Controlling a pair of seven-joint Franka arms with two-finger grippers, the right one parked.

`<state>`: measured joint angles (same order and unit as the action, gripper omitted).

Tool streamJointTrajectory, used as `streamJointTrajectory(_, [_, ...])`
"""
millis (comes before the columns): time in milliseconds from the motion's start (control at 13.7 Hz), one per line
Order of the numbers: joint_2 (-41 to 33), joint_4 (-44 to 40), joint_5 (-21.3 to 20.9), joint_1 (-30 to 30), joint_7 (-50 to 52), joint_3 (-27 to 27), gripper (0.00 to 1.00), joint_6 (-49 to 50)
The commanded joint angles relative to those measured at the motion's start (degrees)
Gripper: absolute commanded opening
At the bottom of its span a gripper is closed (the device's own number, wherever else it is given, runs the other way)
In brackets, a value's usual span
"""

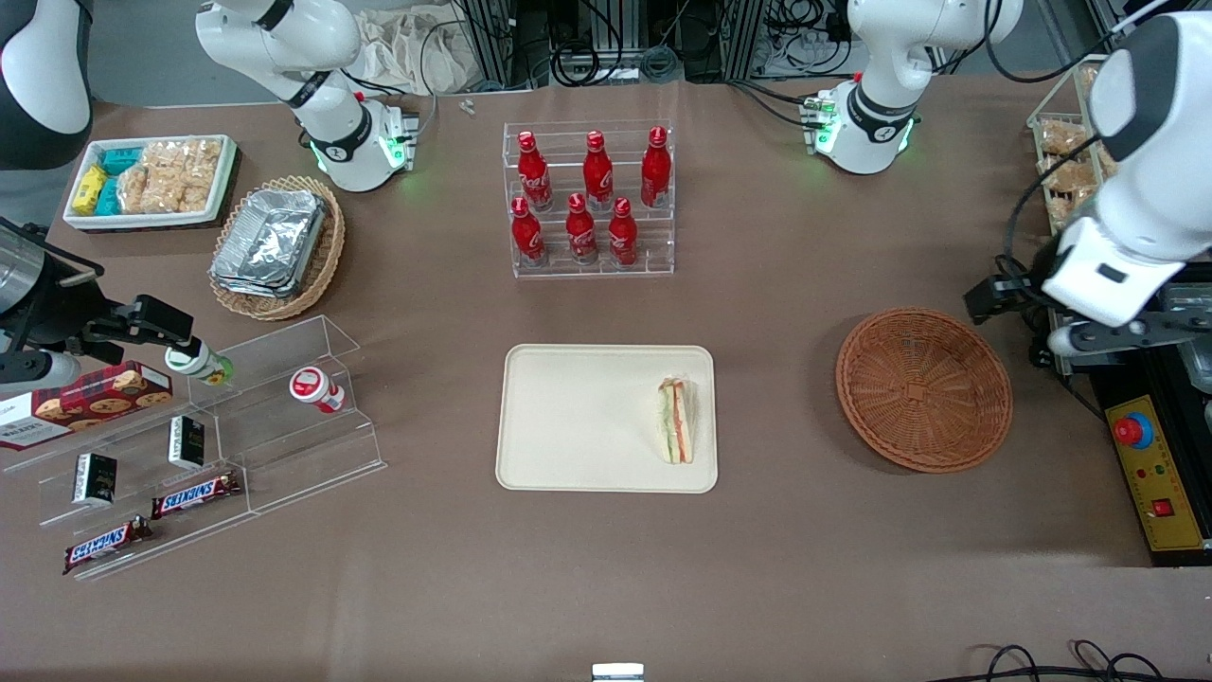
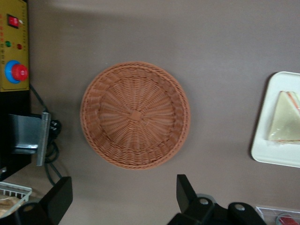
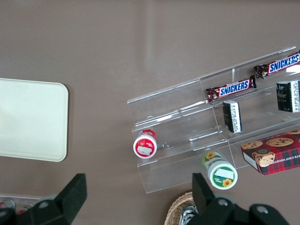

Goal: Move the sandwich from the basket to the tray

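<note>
The sandwich lies on the beige tray, near the tray edge that faces the basket. The reddish-brown wicker basket stands empty beside the tray, toward the working arm's end of the table. My left gripper hovers high over the table beside the basket's rim, open and empty. In the left wrist view the basket sits beyond the gripper, whose two black fingers stand wide apart with bare table between them. The sandwich and a tray corner also show there.
A clear rack of red bottles stands farther from the front camera than the tray. A yellow control box with a red button lies at the working arm's table edge. A tan basket of foil trays and a clear snack shelf lie toward the parked arm's end.
</note>
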<state>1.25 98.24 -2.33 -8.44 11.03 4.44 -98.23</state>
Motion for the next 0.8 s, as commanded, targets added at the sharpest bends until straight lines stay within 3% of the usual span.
streamJointTrajectory(0, [-1.16, 1.25, 0.22, 1.50, -1.62, -1.01, 0.99, -0.03])
streamJointTrajectory(439, [2.26, -5.42, 1.80, 3.25, -1.71, -0.92, 1.00, 3.57])
streamJointTrajectory(732, [3.58, -6.57, 6.28, 6.16, -1.80, -0.92, 1.00, 4.01])
